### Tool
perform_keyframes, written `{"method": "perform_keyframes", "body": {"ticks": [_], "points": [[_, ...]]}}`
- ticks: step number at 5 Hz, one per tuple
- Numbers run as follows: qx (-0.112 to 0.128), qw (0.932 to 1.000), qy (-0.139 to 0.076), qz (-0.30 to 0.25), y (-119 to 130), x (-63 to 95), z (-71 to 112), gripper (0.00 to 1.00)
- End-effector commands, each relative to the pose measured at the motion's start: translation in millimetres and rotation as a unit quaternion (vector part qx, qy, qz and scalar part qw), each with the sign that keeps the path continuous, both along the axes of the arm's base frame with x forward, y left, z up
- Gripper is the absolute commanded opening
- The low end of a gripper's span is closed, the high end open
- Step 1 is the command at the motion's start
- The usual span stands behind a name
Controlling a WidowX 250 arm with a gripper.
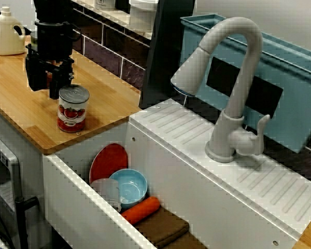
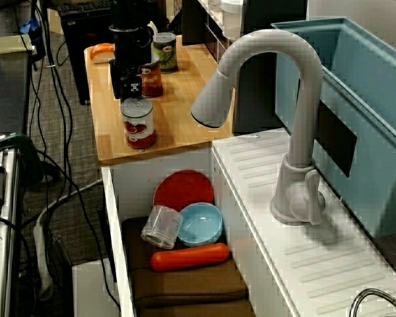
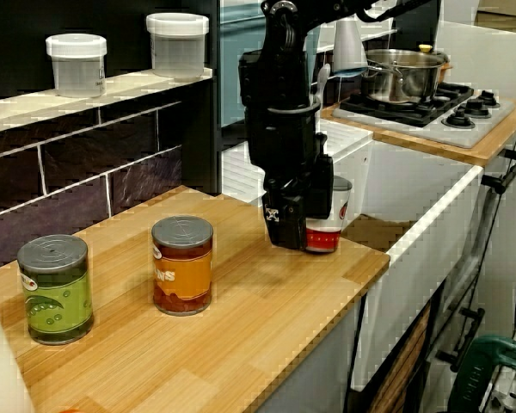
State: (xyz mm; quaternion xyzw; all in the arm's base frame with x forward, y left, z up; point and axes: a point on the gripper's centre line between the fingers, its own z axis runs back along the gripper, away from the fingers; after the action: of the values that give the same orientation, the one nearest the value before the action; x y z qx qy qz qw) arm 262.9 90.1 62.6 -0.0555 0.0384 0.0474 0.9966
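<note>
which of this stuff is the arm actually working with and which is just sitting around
In hand: gripper, open, close to the tomato can.

Lying about: orange can, green can, bottle, faucet; in the sink: red plate, blue bowl, cup, carrot, brown cloth.
</note>
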Motion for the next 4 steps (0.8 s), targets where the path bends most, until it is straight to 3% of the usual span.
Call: {"method": "perform_keyframes", "body": {"ticks": [1, 4], "points": [[0.001, 0.9997, -0.017, -0.015, -8.5, 3.5, 20.7, 1.00], [0.004, 0.9997, -0.020, -0.012, -4.2, 3.1, 22.4, 1.00]]}}
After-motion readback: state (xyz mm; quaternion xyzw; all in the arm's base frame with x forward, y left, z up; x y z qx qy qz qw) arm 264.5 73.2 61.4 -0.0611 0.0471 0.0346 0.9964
